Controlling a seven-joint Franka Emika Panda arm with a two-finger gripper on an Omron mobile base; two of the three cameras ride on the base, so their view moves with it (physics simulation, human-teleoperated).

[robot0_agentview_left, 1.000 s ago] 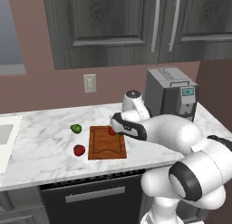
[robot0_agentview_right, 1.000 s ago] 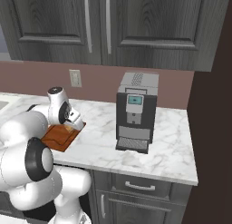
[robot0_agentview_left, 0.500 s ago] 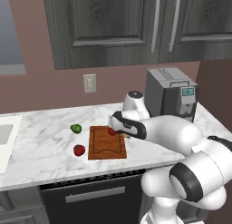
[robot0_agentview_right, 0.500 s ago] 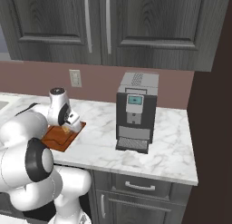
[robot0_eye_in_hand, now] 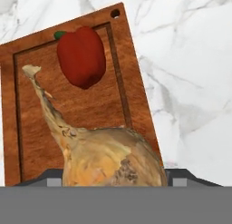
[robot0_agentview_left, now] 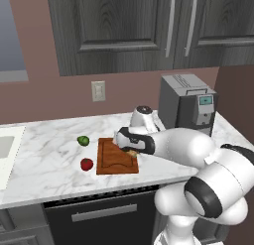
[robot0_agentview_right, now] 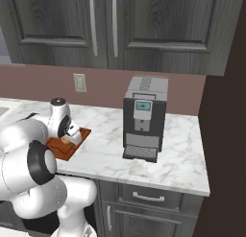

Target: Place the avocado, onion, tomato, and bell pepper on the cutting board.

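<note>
One onion (robot0_eye_in_hand: 111,160) between the jaws above the cutting board (robot0_eye_in_hand: 90,105); stalk toward its far edge.

A flat rectangular reddish-brown wooden cutting board (robot0_agentview_left: 117,158) lies on the white marbled counter (robot0_agentview_left: 44,159), left of a tall grey coffee machine (robot0_agentview_left: 187,105). A small round green avocado (robot0_agentview_left: 83,140) and a small round red tomato (robot0_agentview_left: 87,164) sit on the counter just left of the board. A red bell pepper (robot0_eye_in_hand: 82,56) rests on the board, with a tan stalked onion (robot0_eye_in_hand: 105,160) above the board's near part.
</note>
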